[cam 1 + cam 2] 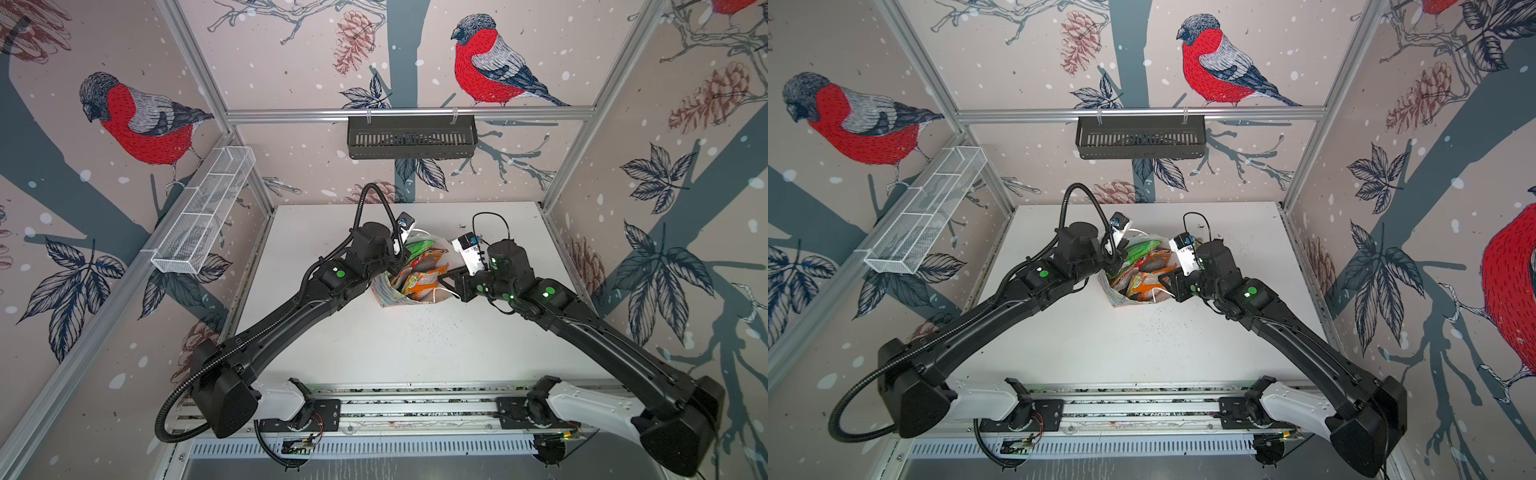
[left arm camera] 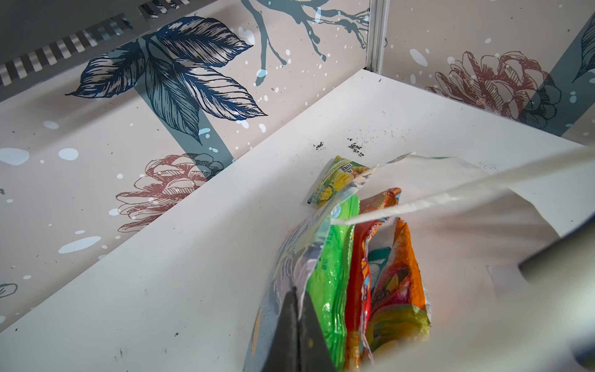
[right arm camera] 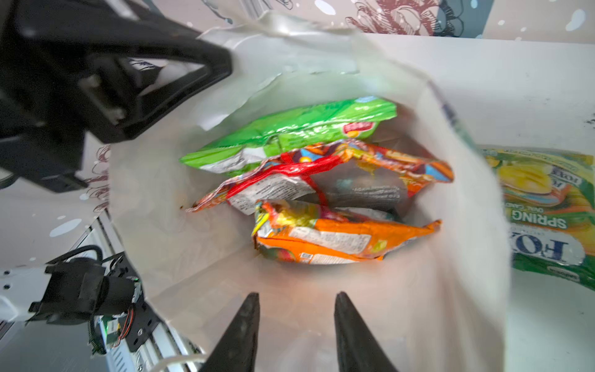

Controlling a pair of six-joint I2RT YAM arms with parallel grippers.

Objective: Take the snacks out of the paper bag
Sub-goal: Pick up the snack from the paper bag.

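Snacks lie straight ahead of my right tool [image 3: 297, 306], down inside the paper bag [image 3: 154, 199]. That tool stands at a middling gap, its two tips apart with nothing between them, poised over the bag's near rim and white inner wall. Nearest the tips is the crumpled orange-yellow FOX'S packet [image 3: 338, 238]. Behind it is the red packet [image 3: 289, 167]. Farthest from the tips, the bright green packet [image 3: 289, 128] leans by the far wall. A fourth snack, the green-yellow FOX'S packet [image 3: 544, 206], lies flat on the desk [image 1: 374, 353] outside the bag, just beside its wall and off to one side of my right tool.

My left tool [image 2: 294, 309] is clamped narrow on the opposite rim. One finger is on the floral outside and one is inside next to the bright green packet, with the paper pinched between them. In both top views the crumpled bag stands between my two tools with its mouth gaping. A white cord handle [image 1: 446, 293] hangs out just beside my right tool.
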